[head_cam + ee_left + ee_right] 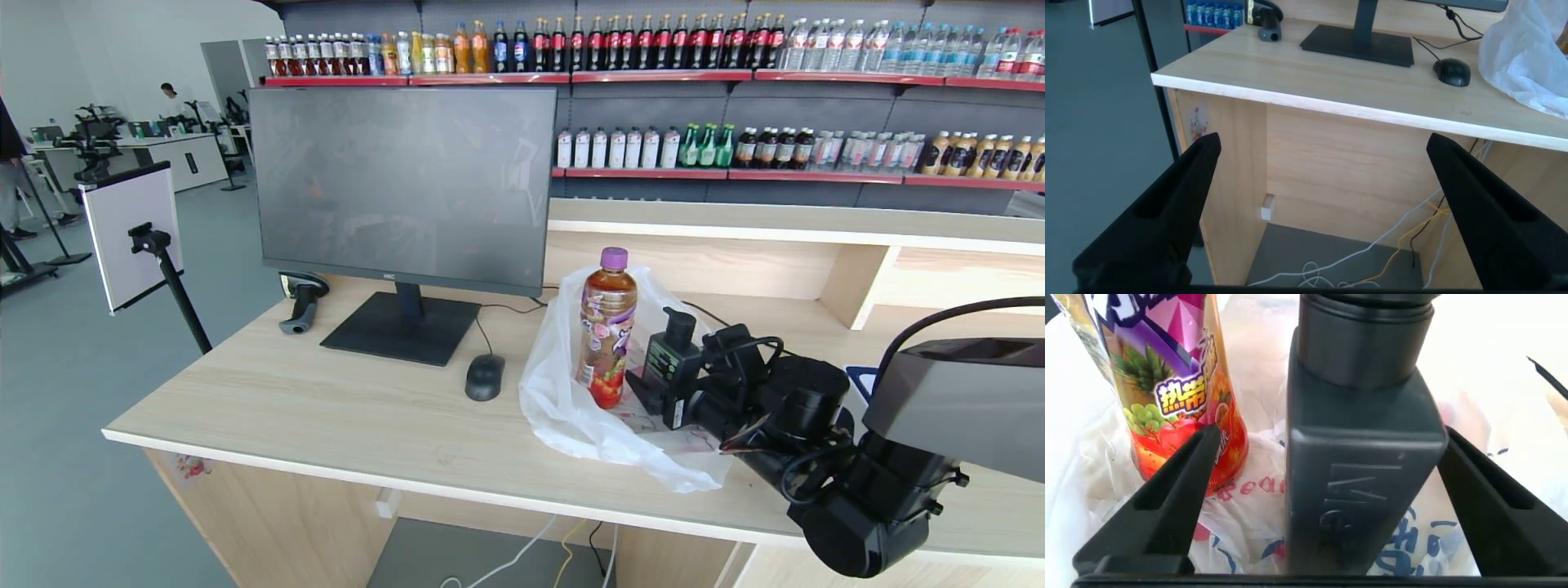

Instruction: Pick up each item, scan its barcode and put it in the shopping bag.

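A white plastic shopping bag (571, 412) lies open on the wooden desk (326, 408). An orange juice bottle (606, 327) with a purple cap stands upright inside it. Beside it on the bag's plastic stands a black bottle (673, 359) with a green label. My right gripper (663, 394) is open around the black bottle (1364, 457), with a gap on the side toward the juice bottle (1176, 384). The left gripper (1323, 140) is open and holds nothing, low in front of the desk's near edge. A barcode scanner (304, 306) sits at the desk's far left.
A monitor (404, 188) on its stand fills the desk's back left, with a black mouse (485, 376) in front of it. A raised wooden counter (816, 237) runs behind the bag. A panel on a stand (131, 237) is off the desk's left.
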Controlling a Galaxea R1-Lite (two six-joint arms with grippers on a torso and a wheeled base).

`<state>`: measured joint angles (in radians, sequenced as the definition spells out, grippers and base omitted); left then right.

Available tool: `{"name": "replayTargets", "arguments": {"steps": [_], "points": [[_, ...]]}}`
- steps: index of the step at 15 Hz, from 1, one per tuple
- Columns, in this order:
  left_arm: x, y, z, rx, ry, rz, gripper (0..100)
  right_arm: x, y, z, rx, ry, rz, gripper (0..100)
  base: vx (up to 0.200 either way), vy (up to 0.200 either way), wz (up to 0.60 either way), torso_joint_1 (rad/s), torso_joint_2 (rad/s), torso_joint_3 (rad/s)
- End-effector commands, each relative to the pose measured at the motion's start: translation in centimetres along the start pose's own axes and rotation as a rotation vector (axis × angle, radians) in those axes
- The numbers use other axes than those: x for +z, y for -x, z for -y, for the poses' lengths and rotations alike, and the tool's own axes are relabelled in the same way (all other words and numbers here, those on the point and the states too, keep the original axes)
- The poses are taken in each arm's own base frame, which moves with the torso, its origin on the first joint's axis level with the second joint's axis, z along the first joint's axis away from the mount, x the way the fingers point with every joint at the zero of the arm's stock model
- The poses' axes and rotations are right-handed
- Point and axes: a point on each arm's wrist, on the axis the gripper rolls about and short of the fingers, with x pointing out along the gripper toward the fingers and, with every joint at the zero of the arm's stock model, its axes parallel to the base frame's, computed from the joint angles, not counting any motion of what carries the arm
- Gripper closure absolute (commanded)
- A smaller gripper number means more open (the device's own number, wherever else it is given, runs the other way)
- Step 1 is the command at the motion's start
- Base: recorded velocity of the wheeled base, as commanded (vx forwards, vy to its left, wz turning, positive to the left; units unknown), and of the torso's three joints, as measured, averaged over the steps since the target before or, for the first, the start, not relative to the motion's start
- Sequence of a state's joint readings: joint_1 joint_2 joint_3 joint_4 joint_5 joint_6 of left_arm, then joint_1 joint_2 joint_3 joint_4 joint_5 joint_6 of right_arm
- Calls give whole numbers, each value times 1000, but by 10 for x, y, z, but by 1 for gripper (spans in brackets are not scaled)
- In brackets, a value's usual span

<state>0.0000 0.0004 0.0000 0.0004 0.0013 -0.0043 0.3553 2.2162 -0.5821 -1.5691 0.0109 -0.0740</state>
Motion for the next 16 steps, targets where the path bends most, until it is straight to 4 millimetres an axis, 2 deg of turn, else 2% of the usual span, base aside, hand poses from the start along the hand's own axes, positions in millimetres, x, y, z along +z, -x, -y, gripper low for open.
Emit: {"name": "replayTargets", "arguments": {"steps": [1,6,9,10,12,13,16], "points": [[0,0,0,0,2,1,0,14,11,1,-2,1,27,0,0,0,0,0,0,0],[0,0,0,0,0,-1,0,43,43,2,-4,5,77,0,0,0,0,0,0,0],[0,0,0,2,0,1,0,68,68,-1,6,9,147,0,0,0,0,0,0,0],[0,0,0,0,0,1,0,80,87,-7,31,8,183,0,0,0,0,0,0,0],[0,0,0,0,0,1,0,90,115,-11,52,7,214,0,0,0,0,0,0,0],[0,0,0,0,0,-1,0,94,142,-10,55,8,231,0,0,0,0,0,0,0],[0,0,0,0,0,1,0,90,190,-10,67,11,243,0,0,0,0,0,0,0]]}}
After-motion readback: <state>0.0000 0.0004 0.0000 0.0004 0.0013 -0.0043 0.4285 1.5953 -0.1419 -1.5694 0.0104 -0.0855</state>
